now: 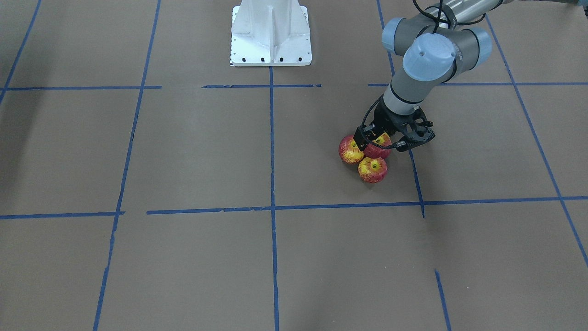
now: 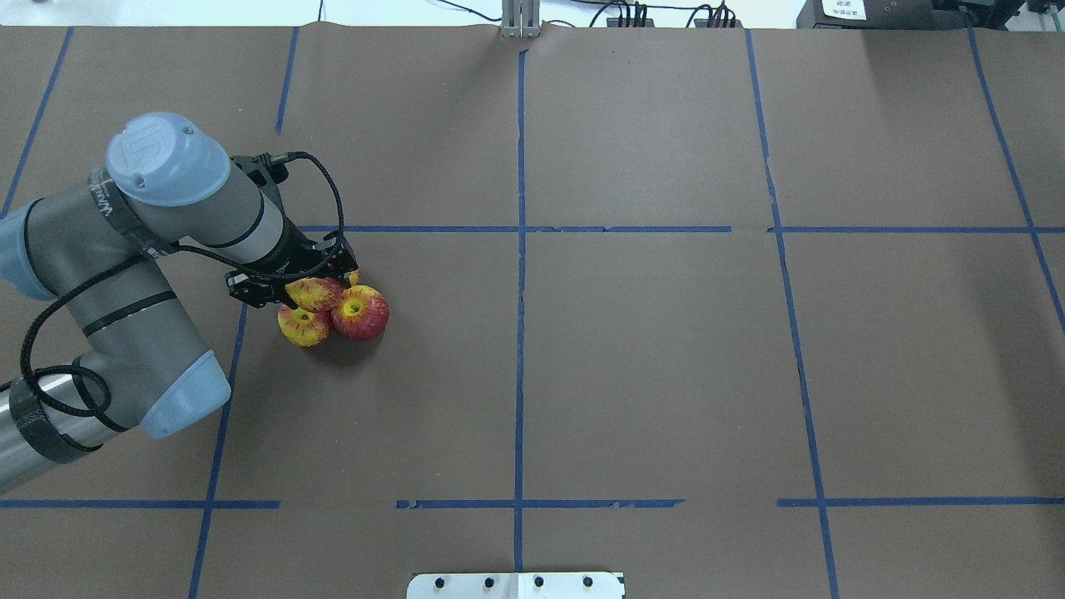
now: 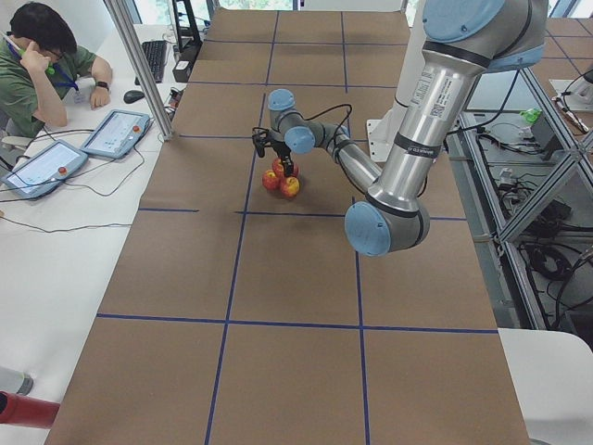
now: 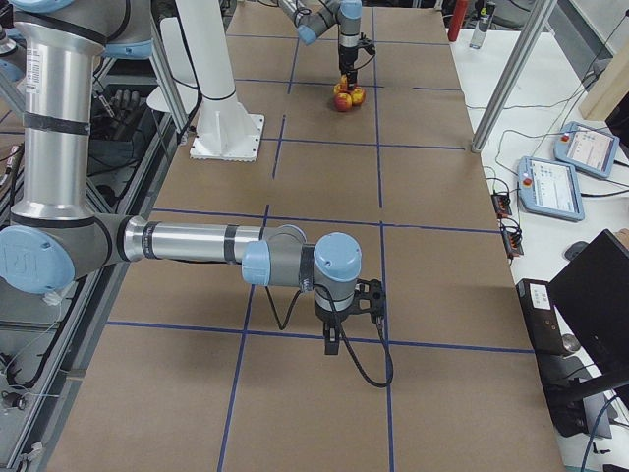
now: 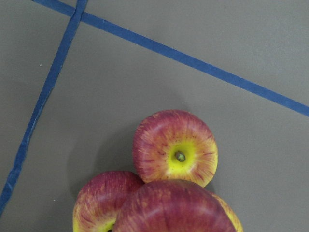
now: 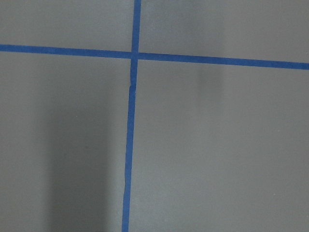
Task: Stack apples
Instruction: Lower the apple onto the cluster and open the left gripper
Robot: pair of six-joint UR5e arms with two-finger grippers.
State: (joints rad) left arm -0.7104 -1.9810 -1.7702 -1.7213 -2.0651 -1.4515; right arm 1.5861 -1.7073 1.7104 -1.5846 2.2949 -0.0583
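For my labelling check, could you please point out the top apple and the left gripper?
top apple [image 1: 377,150]: exterior front-facing view, on its red lower side, below the fingers.
left gripper [image 2: 317,286]: overhead exterior view, midway between its fingertips, over the apple cluster.

Four apples [image 2: 360,312] sit at the left gripper [image 2: 318,287]: one between its jaws, three beneath it, one of those showing only as a sliver. Two grippers, counting the right gripper [image 4: 339,339]. One operator [image 3: 42,65], two tablets [image 3: 116,133].
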